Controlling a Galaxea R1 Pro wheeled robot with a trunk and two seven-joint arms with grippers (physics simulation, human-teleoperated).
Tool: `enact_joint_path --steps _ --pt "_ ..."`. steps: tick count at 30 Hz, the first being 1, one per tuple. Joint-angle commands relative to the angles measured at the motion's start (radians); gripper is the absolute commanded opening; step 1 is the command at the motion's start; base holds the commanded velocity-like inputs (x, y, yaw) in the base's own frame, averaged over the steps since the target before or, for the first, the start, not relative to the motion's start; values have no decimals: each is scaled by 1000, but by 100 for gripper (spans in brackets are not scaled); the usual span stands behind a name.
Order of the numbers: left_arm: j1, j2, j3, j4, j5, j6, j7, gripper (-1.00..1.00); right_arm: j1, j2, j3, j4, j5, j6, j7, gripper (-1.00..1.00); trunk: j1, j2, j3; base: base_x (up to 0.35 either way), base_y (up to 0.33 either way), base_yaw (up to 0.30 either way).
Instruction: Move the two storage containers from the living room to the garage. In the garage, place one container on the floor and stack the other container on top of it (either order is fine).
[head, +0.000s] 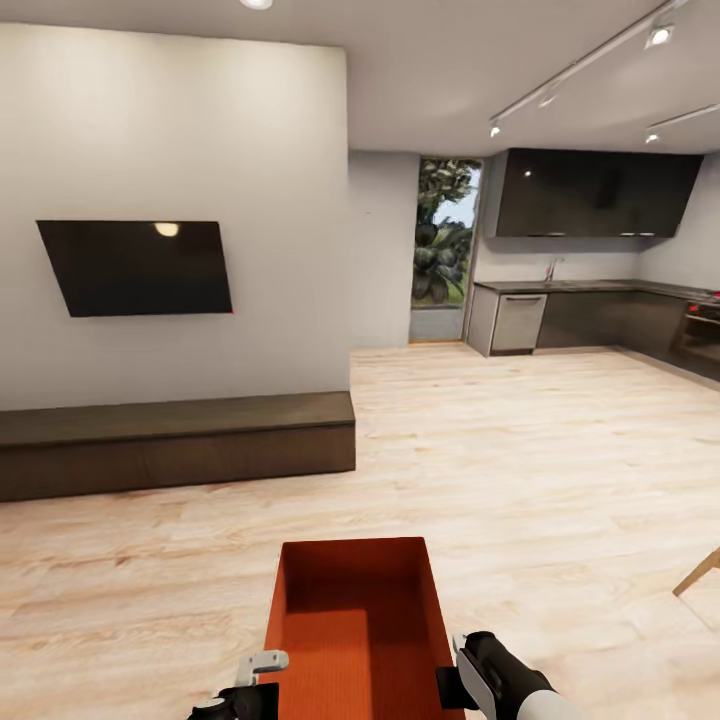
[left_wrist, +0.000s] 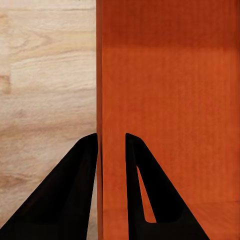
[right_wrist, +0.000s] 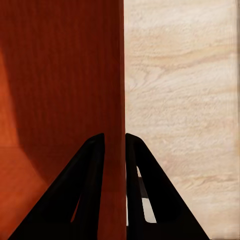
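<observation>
Light wood-plank floor (head: 520, 480) of the living room is crossed. One storage container (head: 352, 610) is pinched by its opposite side walls, left claw (left_wrist: 111, 150) and right claw (right_wrist: 115, 150) each clamped over a rim. It seems stiff, light, possibly slippery.

One orange-red storage container (head: 355, 620) shows at six o'clock in the head view, and the same single bin's wall appears in each wrist view. Two grippers: the left gripper (left_wrist: 111, 190) at seven o'clock, the right gripper (right_wrist: 115, 190) at five, each with two black fingers. One wall TV (head: 137, 267) at ten o'clock, one long dark cabinet (head: 175, 442) at nine. One window (head: 445, 235) at one o'clock. One dishwasher (head: 518, 322) beside it.
</observation>
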Motion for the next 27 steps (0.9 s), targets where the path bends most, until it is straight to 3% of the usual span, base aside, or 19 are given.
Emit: enact_joint_path --steps 1,9,27 --pt "0 2 -17 -3 20 5 4 -100 0 -11 26 0 -19 4 -3 -100 0 -1 -1 0 55 -285" --pt "0 2 -17 -3 20 5 4 -100 0 -12 25 0 -19 4 -2 -100 0 -1 -1 0 125 -285" --pt "0 2 -17 -3 20 4 4 -100 0 -13 25 0 -19 4 -2 -100 0 -1 -1 -17 257 -256"
